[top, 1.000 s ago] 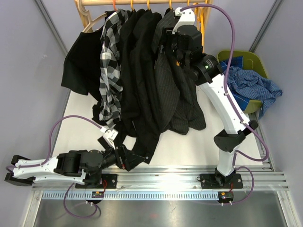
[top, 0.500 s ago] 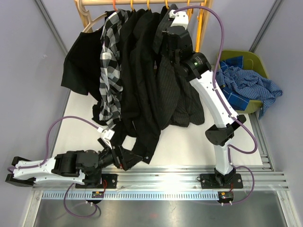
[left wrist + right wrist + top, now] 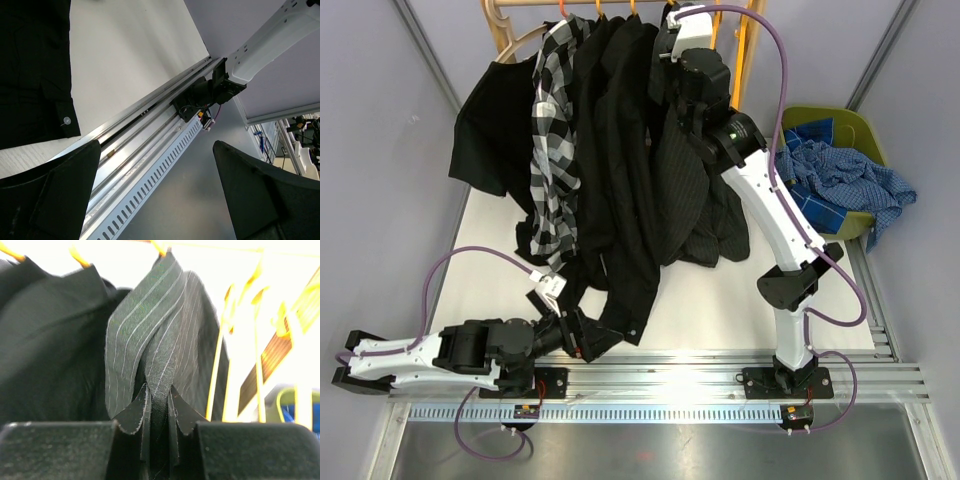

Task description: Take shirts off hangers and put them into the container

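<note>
- From the top external camera, we saw the pale wooden rack (image 3: 505, 30) at 12 o'clock, carrying thin orange-yellow plastic hangers (image 3: 748, 50). On them hung plain black shirts (image 3: 620, 180), a black-and-white plaid shirt (image 3: 552, 150) and a charcoal pinstripe shirt (image 3: 685, 190).
- The right gripper (image 3: 672, 80) was buried in the pinstripe shirt's upper part.
- The olive-green rectangular plastic basket (image 3: 855, 125) sat at 2 o'clock on the white table (image 3: 710, 300), with blue checked shirts (image 3: 850, 185) spilling over its rim.
- The left gripper (image 3: 582, 335) lay at 7 o'clock, by a black shirt's hem.
- From the left wrist, we saw the left gripper (image 3: 156, 150) spread wide with nothing between its fingers (image 3: 55, 195). A black buttoned cuff (image 3: 35, 75) lay at 10 o'clock, beside the aluminium rail (image 3: 150, 115).
- From the right wrist, the right gripper (image 3: 155, 440) pinched folds of the charcoal pinstripe shirt (image 3: 150, 340) between its fingers (image 3: 55, 447). Bare hangers (image 3: 220, 355) hung at 3 o'clock and the basket's rim (image 3: 280, 395) showed at 4 o'clock.
</note>
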